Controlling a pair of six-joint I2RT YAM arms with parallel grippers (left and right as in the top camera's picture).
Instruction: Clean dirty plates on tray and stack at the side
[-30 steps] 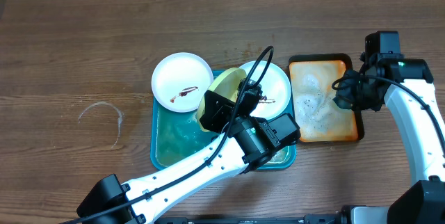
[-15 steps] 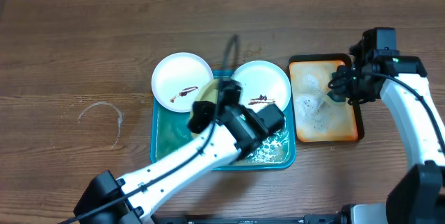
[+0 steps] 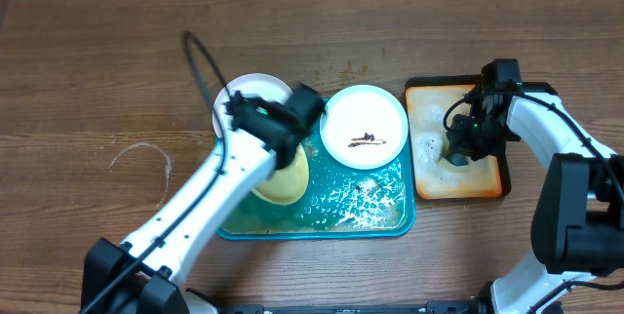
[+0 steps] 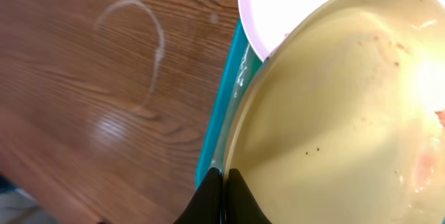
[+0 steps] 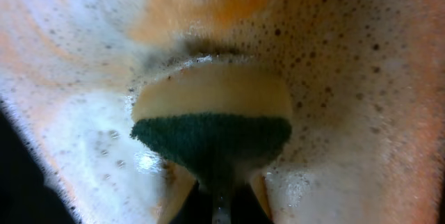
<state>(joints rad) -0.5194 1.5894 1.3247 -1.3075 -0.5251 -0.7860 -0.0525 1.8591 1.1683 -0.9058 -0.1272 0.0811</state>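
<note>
Near the right edge of the surface, my right tool is pinched on a sponge in the orange tray. My left tool is clamped thin on the yellow-green plate rim.

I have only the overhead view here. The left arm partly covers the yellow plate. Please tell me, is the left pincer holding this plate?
Observer: Yes. In the left wrist view the left pincer is shut on the rim of the yellow plate.
Operator: Is this plate clean?
Observer: No. Small brown specks show on its surface in that view.
Operator: And what does the right pincer hold?
Observer: In the right wrist view the right pincer grips a sponge, green side toward the camera, in foam.
</note>
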